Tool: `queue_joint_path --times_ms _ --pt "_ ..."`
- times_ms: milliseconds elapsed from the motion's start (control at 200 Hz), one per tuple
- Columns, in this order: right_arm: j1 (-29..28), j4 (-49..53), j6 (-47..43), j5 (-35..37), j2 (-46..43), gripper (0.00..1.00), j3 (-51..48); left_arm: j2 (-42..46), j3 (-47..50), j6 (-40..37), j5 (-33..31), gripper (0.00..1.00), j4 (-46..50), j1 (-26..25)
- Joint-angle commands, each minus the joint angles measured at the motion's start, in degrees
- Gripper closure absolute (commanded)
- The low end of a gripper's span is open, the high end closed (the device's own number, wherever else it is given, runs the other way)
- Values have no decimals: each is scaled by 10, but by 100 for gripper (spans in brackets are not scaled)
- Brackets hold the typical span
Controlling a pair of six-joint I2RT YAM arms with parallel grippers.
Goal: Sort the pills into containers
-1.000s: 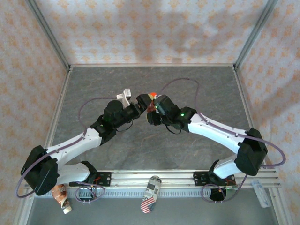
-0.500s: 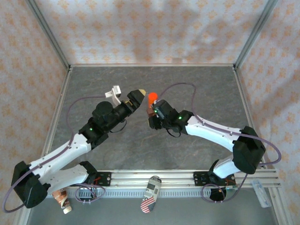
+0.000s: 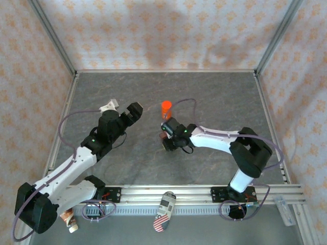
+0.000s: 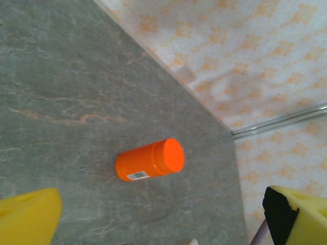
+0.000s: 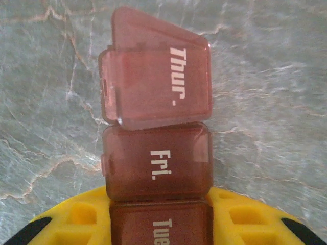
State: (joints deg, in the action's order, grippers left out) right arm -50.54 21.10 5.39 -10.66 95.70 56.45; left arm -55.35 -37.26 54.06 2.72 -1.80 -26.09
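Item: containers (image 5: 156, 153), a strip of translucent red-brown plastic with square, round-cornered cells lettered Thur., Fri., Tue; Thur. lid lifted. It lies near the middle of the grey marbled table (image 5: 265, 76). My right gripper (image 5: 161, 224) clamps its Tue end. My left gripper (image 3: 121, 108) gapes wide.

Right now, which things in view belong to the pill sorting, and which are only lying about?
Job: dark red-brown plastic pill box with day-marked lids, held in the shut right gripper; bright orange cylindrical bottle, probably.
Lying about: flag-patterned flat object; small tube, both by the near rail.
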Motion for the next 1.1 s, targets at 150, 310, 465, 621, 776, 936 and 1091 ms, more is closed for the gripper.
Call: queue_joint_path --times_ms 150,310,465,621,776,936,1091 --pt "-7 -30 -44 -16 28 67 -3 -8 21 -19 7 0 -1 5" --pt "-8 -30 -47 -5 43 56 -3 -19 20 -18 13 0 -9 6" --pt "-8 -26 -40 23 37 40 -9 -29 17 -18 21 0 -17 6" --pt "-8 -14 -31 50 10 31 -30 -32 16 -17 28 0 -22 7" --pt "-8 -7 -20 82 -14 29 -54 -37 13 -19 32 0 -27 6" --pt "-7 6 -10 132 -15 29 -56 -42 10 -18 41 0 -31 6" --pt "-3 16 5 166 -14 29 -44 -42 10 -20 46 0 -32 7"
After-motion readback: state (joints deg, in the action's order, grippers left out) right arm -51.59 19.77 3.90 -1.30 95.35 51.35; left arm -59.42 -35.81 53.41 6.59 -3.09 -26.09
